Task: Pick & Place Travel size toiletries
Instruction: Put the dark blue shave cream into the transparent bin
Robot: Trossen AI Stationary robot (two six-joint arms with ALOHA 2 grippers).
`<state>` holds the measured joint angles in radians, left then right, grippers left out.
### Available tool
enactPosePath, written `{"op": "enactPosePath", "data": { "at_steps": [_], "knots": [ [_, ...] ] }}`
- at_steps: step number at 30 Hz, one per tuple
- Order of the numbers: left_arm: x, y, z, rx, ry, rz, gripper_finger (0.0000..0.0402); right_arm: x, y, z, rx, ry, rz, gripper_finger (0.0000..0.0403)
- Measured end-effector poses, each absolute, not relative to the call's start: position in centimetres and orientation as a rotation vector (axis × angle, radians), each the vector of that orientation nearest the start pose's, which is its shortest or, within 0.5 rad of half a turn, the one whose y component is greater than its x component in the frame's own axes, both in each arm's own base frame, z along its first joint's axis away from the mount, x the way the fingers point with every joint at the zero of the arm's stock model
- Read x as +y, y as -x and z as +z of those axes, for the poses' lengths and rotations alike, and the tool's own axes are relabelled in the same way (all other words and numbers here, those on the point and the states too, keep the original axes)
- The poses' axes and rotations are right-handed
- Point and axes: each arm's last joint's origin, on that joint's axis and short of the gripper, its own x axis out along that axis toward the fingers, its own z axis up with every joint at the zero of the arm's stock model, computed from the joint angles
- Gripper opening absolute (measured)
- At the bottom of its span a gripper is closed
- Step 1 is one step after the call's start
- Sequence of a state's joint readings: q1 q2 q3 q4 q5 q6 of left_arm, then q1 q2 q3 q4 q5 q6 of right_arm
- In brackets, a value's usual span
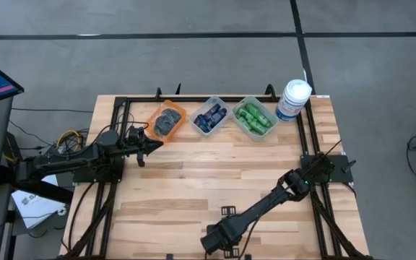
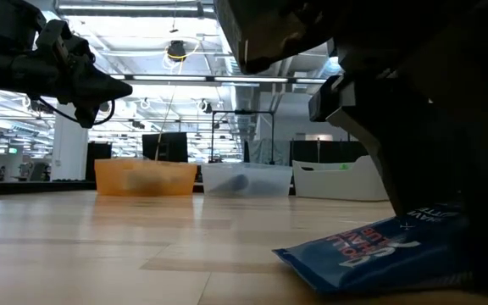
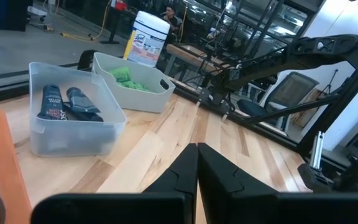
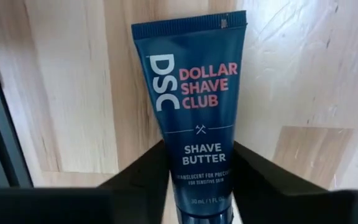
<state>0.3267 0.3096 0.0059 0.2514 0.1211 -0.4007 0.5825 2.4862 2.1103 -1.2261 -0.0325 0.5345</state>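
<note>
From above, the right gripper (image 1: 219, 242) sits at the near edge of the wooden table (image 1: 215, 180), its arm stretched back toward the right side. What lies under it is hidden here. The left gripper (image 1: 149, 143) hangs over the far left of the table, just near of the orange bin (image 1: 181, 110), which holds dark grey tins (image 1: 167, 121). Right of it stands a clear bin (image 1: 224, 121) with navy tubes (image 1: 209, 118), then a white bin (image 1: 263, 133) with green bottles (image 1: 254, 118), and a white jar (image 1: 293, 100) at the far right corner.

At table height, a navy tube (image 2: 379, 250) lies flat on the wood close to the lens, with the right arm's dark body looming over it. The left gripper (image 2: 117, 87) hovers high on the left, fingers pressed to a point. The three bins stand in a row at the far side.

The left wrist view shows its own fingers (image 3: 179, 177) closed flat together with nothing between them. Beyond stand the clear bin (image 3: 73, 130) with tubes (image 3: 67, 104), the white bin (image 3: 145, 99) with green bottles (image 3: 129, 78), and the jar (image 3: 149, 40).

The right wrist view looks straight down on the "Dollar Shave Club" tube (image 4: 197, 112), lying on the table. The right gripper's fingers (image 4: 138, 177) stand on either side of its cap end, partly closed and at its edges; whether they actually pinch it I cannot tell.
</note>
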Motion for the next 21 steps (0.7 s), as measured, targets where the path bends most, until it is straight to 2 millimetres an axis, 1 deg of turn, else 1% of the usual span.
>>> {"op": "enactPosePath", "data": {
  "at_steps": [4,6,9,12,14,16,19,21],
  "knots": [
    [3.4,-11.2,16.3,0.006,0.41,0.212,0.0004,26.0,-39.9,13.7,1.602,0.057,0.083,0.0109],
    [3.4,-11.2,16.3,0.006,0.41,0.212,0.0004,25.5,-40.1,14.4,1.586,0.076,0.101,0.0095],
    [3.4,-11.2,16.3,0.005,0.41,0.212,0.0004,24.2,-40.8,14.9,1.575,0.086,0.109,0.008],
    [3.4,-11.2,16.3,0.004,0.41,0.212,0.0004,22.4,-41.5,16.4,1.545,0.086,0.119,0.0072],
    [3.4,-11.2,16.3,0.004,0.41,0.212,0.0004,21.0,-42.0,17.6,1.522,0.093,0.116,0.007],
    [3.4,-11.2,16.3,0.004,0.41,0.212,0.0004,19.1,-42.7,18.6,1.494,0.097,0.102,0.007],
    [3.4,-11.2,16.3,0.004,0.41,0.212,0.0004,15.5,-43.5,21.0,1.44,0.1,0.063,0.007],
    [3.4,-11.2,16.3,0.005,0.41,0.212,0.0004,12.7,-44.1,22.7,1.394,0.091,0.026,0.007]
  ]
}}
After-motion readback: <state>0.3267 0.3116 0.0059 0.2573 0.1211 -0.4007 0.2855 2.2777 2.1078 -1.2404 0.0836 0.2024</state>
